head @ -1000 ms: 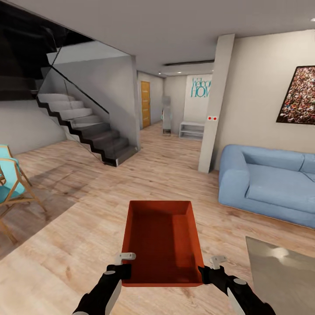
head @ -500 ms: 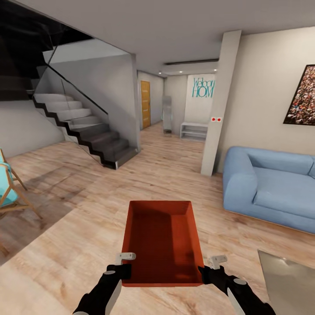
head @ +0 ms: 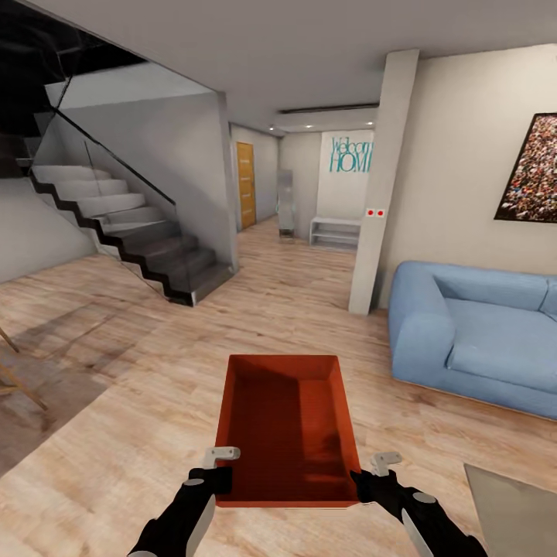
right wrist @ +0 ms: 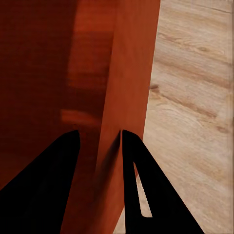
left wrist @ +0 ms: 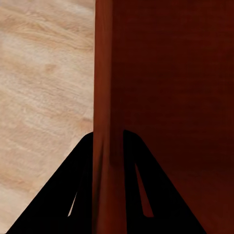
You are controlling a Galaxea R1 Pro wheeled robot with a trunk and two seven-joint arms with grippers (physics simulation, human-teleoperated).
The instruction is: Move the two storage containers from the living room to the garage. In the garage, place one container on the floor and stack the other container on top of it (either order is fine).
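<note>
An orange-red storage container (head: pixel 288 428) is held out ahead of the robot above the light plank floor (head: pixel 116 433) of the living room, gripped at its near corners by both arms. The left gripper (head: pixel 219 466) is clamped on the container's left wall, one finger (left wrist: pixel 73 195) outside and the other inside — the wrist view shows the thin wall (left wrist: pixel 105 122) pinched between the black fingers. The right gripper (head: pixel 370 473) is clamped the same way on the right wall (right wrist: pixel 129 97), with a finger (right wrist: pixel 141 195) on the outer face over the wood planks. The box is open-topped and looks empty. Beyond the grippers and to the right stands a blue sofa (head: pixel 472 333); ahead and to the left, a dark staircase (head: pixel 131 240) climbs behind a glass panel. A pale pillar (head: pixel 383 178) rises between them — past it, a hallway with a wooden door (head: pixel 245 184).
</note>
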